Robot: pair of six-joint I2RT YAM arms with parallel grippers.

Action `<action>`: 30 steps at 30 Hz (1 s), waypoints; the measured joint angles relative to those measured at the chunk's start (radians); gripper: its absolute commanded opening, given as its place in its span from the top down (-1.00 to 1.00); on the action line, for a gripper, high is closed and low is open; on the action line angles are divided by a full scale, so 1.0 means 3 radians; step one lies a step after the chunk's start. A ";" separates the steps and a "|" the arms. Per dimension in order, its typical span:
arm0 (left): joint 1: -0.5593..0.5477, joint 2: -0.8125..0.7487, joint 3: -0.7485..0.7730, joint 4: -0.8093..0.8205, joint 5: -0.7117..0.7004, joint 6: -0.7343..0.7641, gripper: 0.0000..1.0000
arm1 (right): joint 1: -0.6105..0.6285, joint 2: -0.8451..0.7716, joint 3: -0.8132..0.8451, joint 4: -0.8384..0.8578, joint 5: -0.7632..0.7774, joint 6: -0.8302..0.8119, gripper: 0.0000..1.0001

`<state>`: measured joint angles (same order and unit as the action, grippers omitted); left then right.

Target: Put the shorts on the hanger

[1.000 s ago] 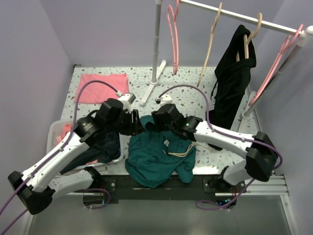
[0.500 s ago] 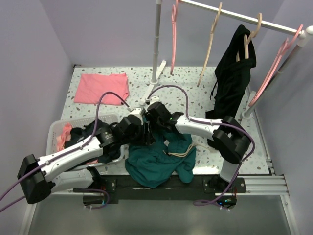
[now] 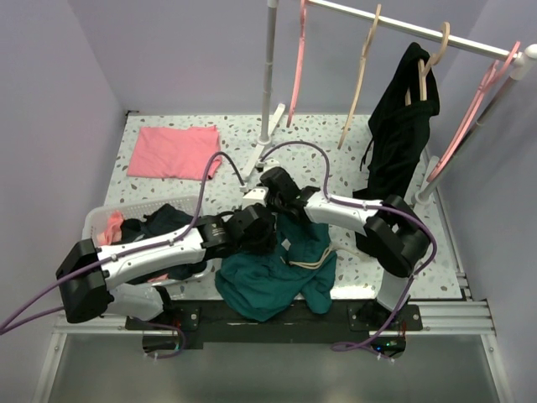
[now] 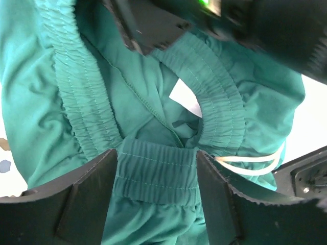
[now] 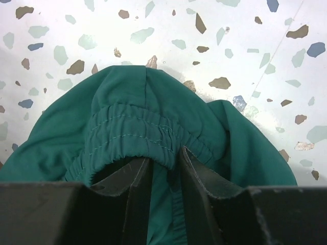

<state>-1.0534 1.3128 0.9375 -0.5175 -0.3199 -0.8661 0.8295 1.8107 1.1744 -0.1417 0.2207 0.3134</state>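
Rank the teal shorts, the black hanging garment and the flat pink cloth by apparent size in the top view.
1-2. shorts and black garment: about alike, and the shorts are partly covered, so unranked.
3. pink cloth: clearly smallest.

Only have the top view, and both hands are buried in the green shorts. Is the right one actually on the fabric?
Observer: Yes. The right wrist camera shows the right hand with its fingers nearly together. A fold of the shorts is in the gap, just under the elastic waistband.
Operator: And the left?
Observer: The left hand is wide open. A stretch of waistband lies between its fingers, not pinched.
Operator: Drawstring in the way?
Observer: No. The cream drawstring sits off to one side of the left hand, outside the gap.
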 measured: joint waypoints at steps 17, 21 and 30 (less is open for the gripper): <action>-0.0202 0.0487 0.0369 -0.0263 -0.0482 0.0037 0.83 | -0.0148 0.0051 0.0000 -0.0150 0.0053 0.0114 0.70; -0.0237 0.0426 0.0225 -0.0245 -0.0422 0.0060 1.00 | -0.0104 -0.0027 0.0004 -0.0264 0.0174 0.0153 0.75; -0.0267 -0.0062 -0.0009 -0.0554 -0.0512 -0.0065 1.00 | 0.0088 -0.0645 0.0005 -0.0514 0.0366 0.0206 0.88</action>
<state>-1.1336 1.2942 0.9348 -0.6838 -0.4736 -0.8856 0.8558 1.6173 1.1759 -0.2958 0.3305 0.3752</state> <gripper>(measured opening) 0.012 0.099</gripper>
